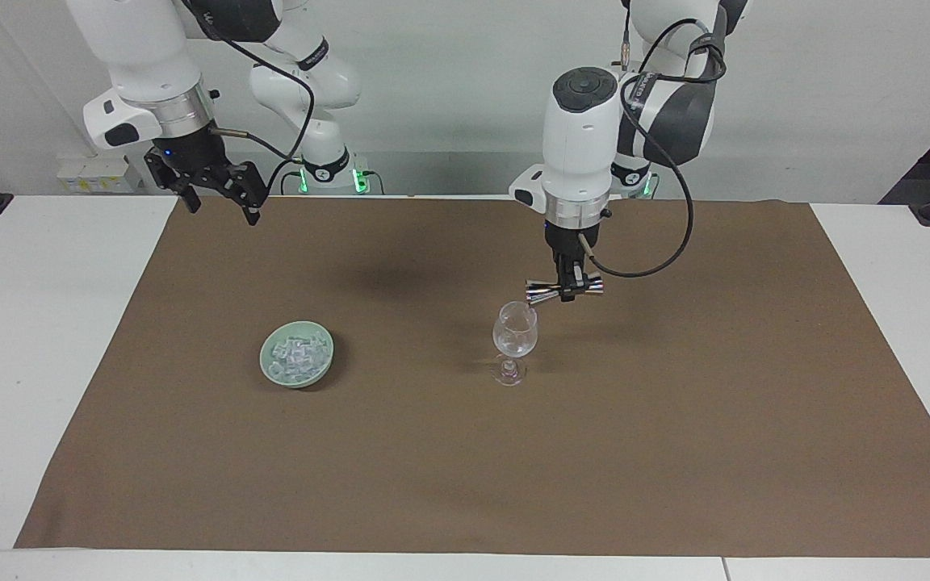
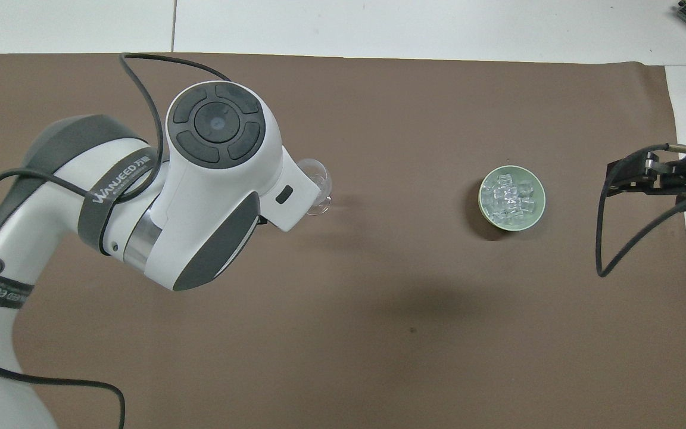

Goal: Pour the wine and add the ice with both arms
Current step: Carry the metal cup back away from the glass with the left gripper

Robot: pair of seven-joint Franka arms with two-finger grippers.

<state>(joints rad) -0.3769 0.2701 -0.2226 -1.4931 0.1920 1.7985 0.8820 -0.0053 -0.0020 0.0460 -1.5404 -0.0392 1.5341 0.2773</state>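
Glass, thin and fragile, the wine glass stands mid-desk on the brown mat, best held by its stem. Over its rim the left gripper pinches a steel jigger, tilted. Slippery ice fills the green bowl toward the right arm's end; the right gripper waits, spread.

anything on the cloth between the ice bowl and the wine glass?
Nothing visible: bare brown cloth lies between the bowl of ice and the wine glass. The left pincer holds a metal jigger over the glass.

White table under brown mat; on mat, green bowl, upright wine glass, well apart.
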